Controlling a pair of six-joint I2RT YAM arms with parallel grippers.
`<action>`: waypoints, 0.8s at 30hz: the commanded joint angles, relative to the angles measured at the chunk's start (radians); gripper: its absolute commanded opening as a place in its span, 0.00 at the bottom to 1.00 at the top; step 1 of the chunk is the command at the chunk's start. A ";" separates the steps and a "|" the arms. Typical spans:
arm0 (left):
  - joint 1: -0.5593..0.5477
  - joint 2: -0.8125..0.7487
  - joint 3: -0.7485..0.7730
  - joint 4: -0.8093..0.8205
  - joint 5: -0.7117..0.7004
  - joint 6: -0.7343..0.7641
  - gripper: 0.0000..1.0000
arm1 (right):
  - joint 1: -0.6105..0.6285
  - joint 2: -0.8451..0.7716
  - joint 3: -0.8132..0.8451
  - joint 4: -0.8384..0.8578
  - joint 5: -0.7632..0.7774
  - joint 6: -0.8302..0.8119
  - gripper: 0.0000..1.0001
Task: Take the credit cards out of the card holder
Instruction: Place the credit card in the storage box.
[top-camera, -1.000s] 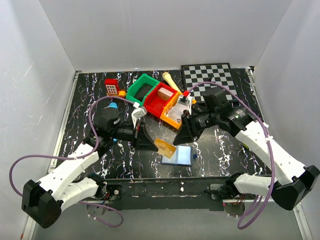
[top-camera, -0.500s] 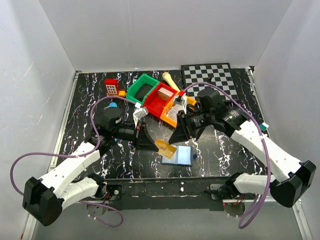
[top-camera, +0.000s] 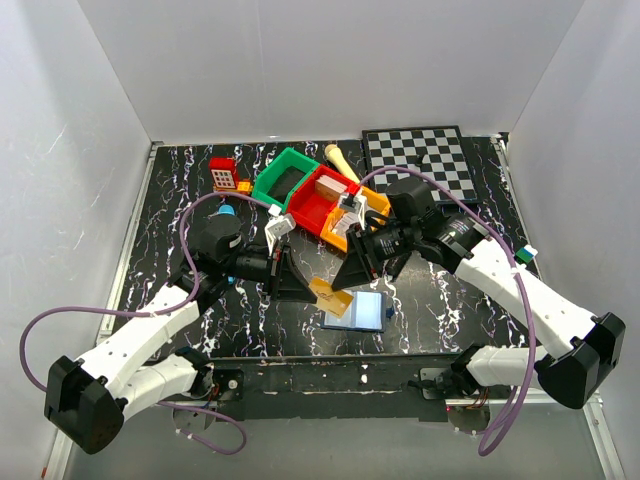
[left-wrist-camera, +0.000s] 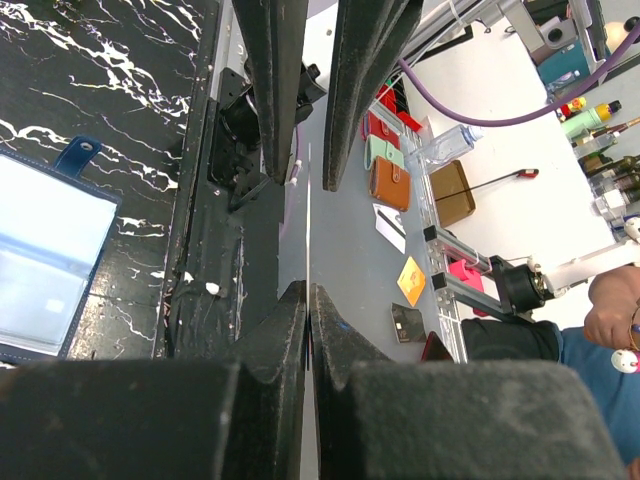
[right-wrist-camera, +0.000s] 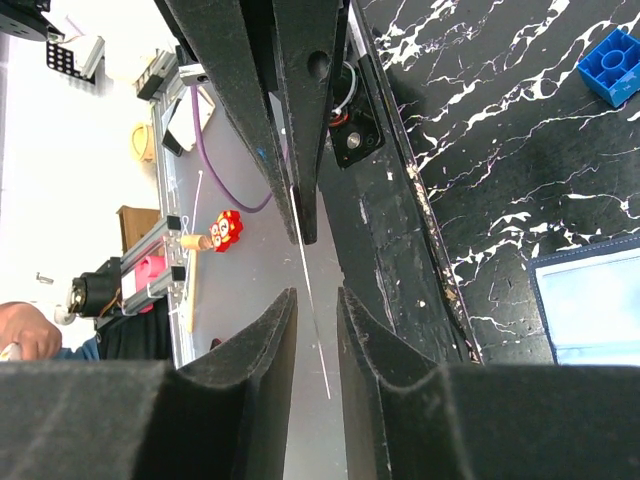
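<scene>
My left gripper (top-camera: 312, 290) is clamped shut on an orange card (top-camera: 331, 296). It pinches one edge, so the card sticks out past the tips, lifted off the surface (top-camera: 180, 180). From the left wrist, the card (left-wrist-camera: 308, 225) shows edge-on as a thin pale line running straight out from between my closed fingers (left-wrist-camera: 270, 340).

My right gripper (top-camera: 352, 272) faces the left one almost tip to tip, its jaws parted on either side of the card's free end. From the right wrist, the card (right-wrist-camera: 312, 300) runs down the gap between my fingers (right-wrist-camera: 262, 340). There is a little space on both sides of it, so they are not pinching it.

The card holder (top-camera: 362, 311) lies open on the surface just below and beside the tips of both grippers. Its pale inner panel faces up, and it touches neither gripper. A blue block (right-wrist-camera: 612, 65) sits well ahead of the right gripper, off to one side.
</scene>
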 joint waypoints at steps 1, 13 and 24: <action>0.003 -0.026 0.014 0.020 0.014 -0.001 0.00 | 0.006 -0.006 -0.002 0.032 -0.003 0.009 0.29; 0.003 -0.029 0.005 0.036 0.005 -0.013 0.00 | 0.006 -0.009 -0.011 0.036 -0.020 0.009 0.18; 0.003 -0.046 0.008 -0.029 -0.119 0.020 0.61 | 0.006 -0.022 -0.014 0.039 -0.030 -0.004 0.01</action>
